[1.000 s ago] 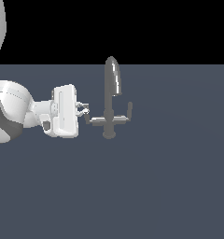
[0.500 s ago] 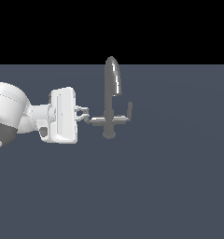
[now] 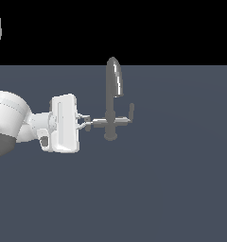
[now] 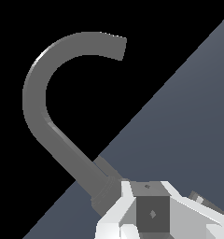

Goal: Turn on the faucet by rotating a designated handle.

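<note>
Floor (image 3: 172, 189) open all round; only faucet (image 3: 112, 94) blocks, fingers (image 3: 86, 118) at its handle (image 3: 97, 123).

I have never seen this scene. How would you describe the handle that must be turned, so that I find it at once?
Find the faucet, the tall grey tap with a curved spout standing on the dark floor. A crossbar sits low on its stem. The handle is the crossbar's arm on the exterior view's left, at the tips of the gripper; the twin lever opposite has nothing near it.

No text, label, brand, number or sign can be read anywhere, neither on the faucet (image 3: 112, 97) nor on the white pincer (image 3: 87, 122) beside it.
</note>
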`<state>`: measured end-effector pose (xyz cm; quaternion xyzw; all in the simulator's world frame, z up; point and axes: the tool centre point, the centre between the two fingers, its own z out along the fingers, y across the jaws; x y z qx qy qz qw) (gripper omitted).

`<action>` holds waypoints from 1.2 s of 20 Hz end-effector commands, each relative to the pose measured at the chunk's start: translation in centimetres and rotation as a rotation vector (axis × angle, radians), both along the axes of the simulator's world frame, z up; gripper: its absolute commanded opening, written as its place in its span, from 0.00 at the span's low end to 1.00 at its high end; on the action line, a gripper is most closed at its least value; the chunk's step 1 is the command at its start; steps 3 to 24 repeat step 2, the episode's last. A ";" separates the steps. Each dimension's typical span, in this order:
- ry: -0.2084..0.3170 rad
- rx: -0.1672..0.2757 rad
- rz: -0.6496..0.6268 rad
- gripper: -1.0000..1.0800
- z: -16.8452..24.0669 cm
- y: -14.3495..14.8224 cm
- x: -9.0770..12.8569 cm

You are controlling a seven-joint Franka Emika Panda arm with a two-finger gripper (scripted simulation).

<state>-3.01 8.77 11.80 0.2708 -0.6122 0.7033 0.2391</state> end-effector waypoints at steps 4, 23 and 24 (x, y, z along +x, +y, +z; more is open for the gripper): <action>0.049 0.000 0.006 0.00 -4.0 -0.2 -1.8; 0.049 0.000 0.006 0.00 -4.0 -0.2 -1.8; 0.049 0.000 0.006 0.00 -4.0 -0.2 -1.8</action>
